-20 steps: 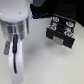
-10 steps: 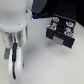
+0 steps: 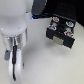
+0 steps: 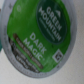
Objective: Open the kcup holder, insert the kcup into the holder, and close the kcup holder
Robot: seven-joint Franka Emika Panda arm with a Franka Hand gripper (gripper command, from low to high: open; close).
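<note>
In the exterior view we see our arm low at about eight o'clock, its claw pointing down over the pale tabletop; we cannot tell whether it grips. The kcup holder sits well apart at two o'clock, tray out. The wrist view is filled by the green kcup labelled "Dark Magic".

The table is pale grey and plain. A small blue light shines near the dark area behind the table.
</note>
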